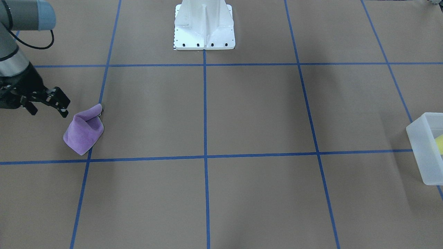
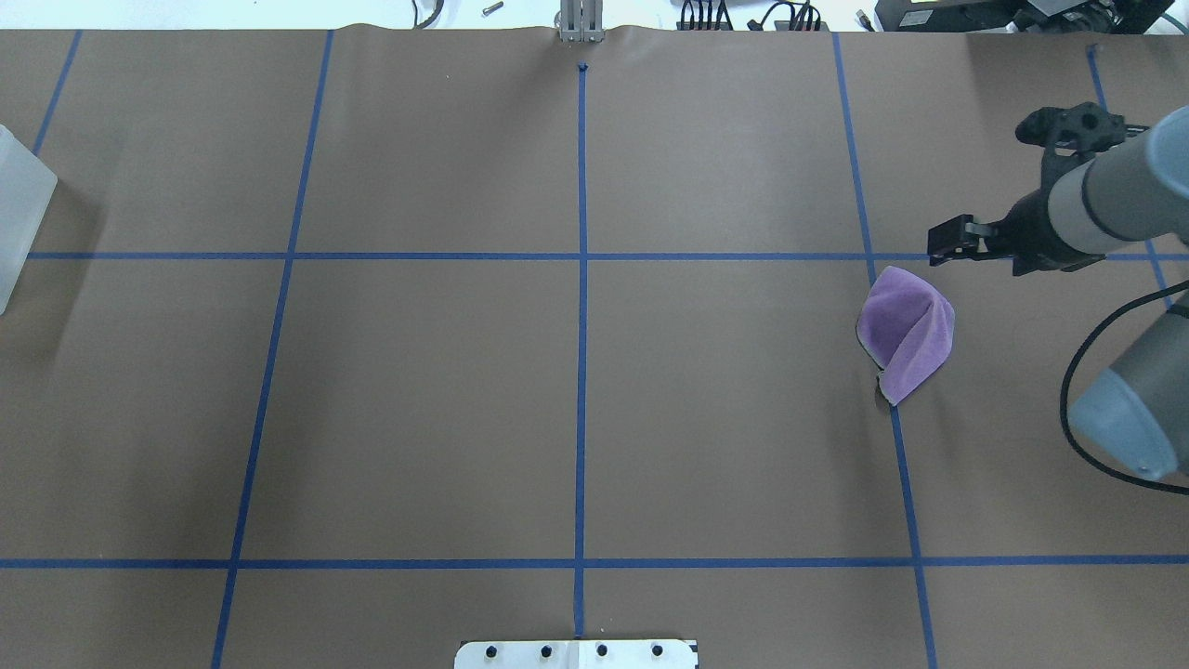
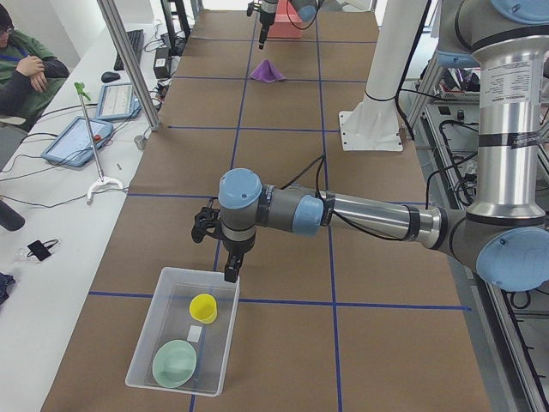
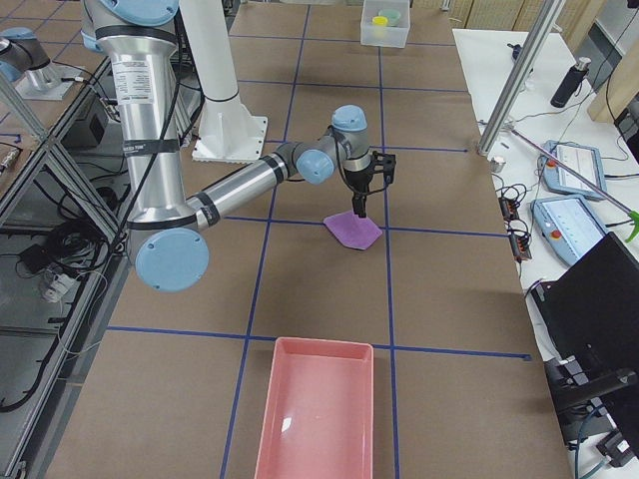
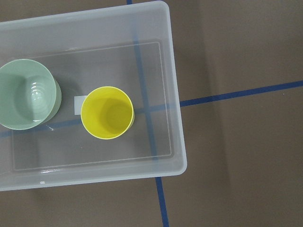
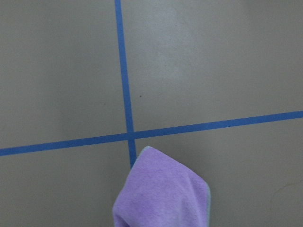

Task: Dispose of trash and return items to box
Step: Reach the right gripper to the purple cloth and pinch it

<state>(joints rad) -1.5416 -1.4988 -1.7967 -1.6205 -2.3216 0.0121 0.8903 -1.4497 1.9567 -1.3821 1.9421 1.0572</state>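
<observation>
Seen from the table's left end, the box (image 3: 142,359) comes first. It is a frosted, whitish, see-through rectangular bin with rounded corners, and it sits on the brown paper of the table (image 2: 418,400). Its long axis runs along the table's length, a little skewed to the blue tape lines that show through its floor.

In its near end stands the bowl (image 5: 26,94). It is pale mint green, round and shallow, and sits upright with its mouth up. Just beside it, but apart, stands the cup (image 5: 107,112). It is a bright yellow tumbler, narrower than the bowl and also upright and open-side up, near the middle of the box. A small white patch (image 5: 79,105) lies on the box floor between the two.

The left gripper (image 3: 231,271) hangs fingers-down over the box's far short rim. Whether its fingers are spread or closed cannot be told.

Well away, toward the table's right end, lies the purple cloth (image 1: 84,133). It is soft and fuzzy, bunched into a peaked, tent-like heap that rests across a blue line. Its long axis runs roughly across the table, and its narrow tip points toward the robot's side.

The right gripper (image 1: 49,111) hangs just above and beside the cloth without touching it. Its fingers are spread and hold nothing.

Farthest off, past the cloth at the right end, sits a pink tray (image 4: 315,419). It is rectangular, with its long side running along the table.
</observation>
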